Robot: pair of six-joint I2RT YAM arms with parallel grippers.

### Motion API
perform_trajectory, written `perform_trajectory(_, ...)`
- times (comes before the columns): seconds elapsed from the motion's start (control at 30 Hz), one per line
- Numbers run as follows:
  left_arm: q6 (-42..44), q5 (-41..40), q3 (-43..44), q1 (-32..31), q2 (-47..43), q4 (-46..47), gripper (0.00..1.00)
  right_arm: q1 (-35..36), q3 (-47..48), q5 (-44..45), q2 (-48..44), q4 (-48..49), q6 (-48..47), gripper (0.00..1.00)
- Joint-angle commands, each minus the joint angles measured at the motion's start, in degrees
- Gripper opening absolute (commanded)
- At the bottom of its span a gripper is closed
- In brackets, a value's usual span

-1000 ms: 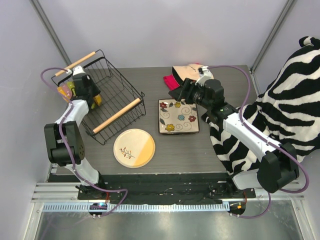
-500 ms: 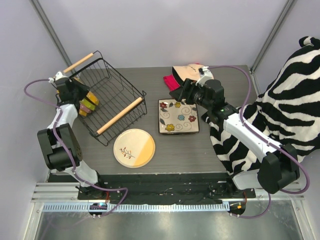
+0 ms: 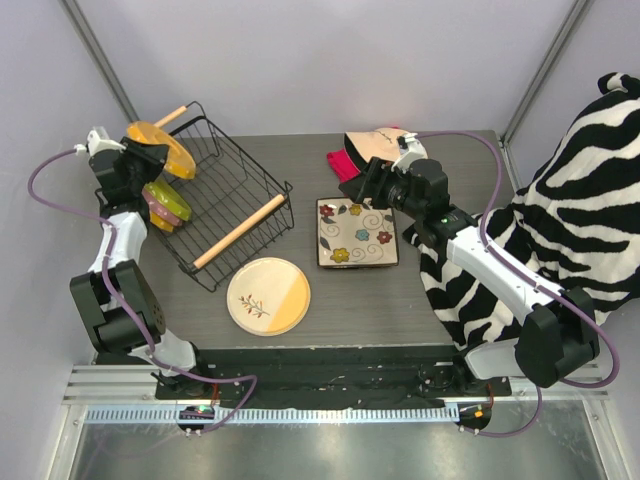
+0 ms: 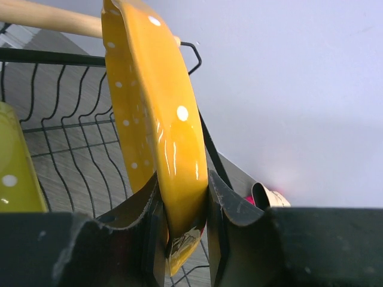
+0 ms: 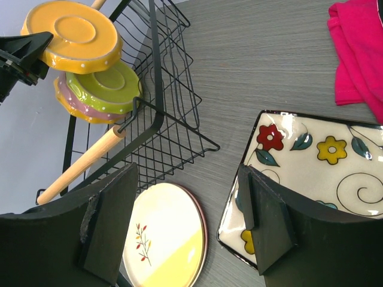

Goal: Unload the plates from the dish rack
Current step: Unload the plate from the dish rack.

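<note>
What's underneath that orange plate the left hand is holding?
Below the orange plate sits a green plate, on a pink plate, by the dish rack wall. The edge of a yellow plate shows beneath those.

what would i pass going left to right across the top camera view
left claw gripping the orange plate → round cream-yellow plate → square flowered plate → zebra-print cloth

Left end effector aloft, jaws pinched; right end effector forward, jaws wide.
</note>
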Motion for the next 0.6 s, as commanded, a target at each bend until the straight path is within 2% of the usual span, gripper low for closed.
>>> perform_trajectory(0.0, -1.1, 3.9, 1.5, 0.3, -5.3, 14.1, 0.00, -0.2, 0.7, 1.0, -1.9, 1.6, -0.9, 0.76)
perform_trajectory(0.13, -0.3, 5.9, 1.2, -0.6, -6.9, 14.5, 0.00, 0.0, 0.5, 1.0, -2.1, 1.6, -0.7, 0.76)
perform_trajectory(0.23, 3.5, 6.5, 1.0, -2.8, -8.8, 14.1, 0.00, -0.1, 0.4, 1.0, -2.8, 1.5, -0.4, 0.76)
perform_trajectory(0.37, 10.1, 6.7, 1.1, -6.9, -12.1, 11.0, 0.00, -0.1, 0.0, 0.8, -4.3, 1.5, 0.8, 0.76)
perform_trajectory(0.57, 25.9, 9.8, 0.2, -14.5, -19.6, 5.9, 0.00, -0.1, 0.1, -3.2, -5.5, 4.5, 5.5, 0.77)
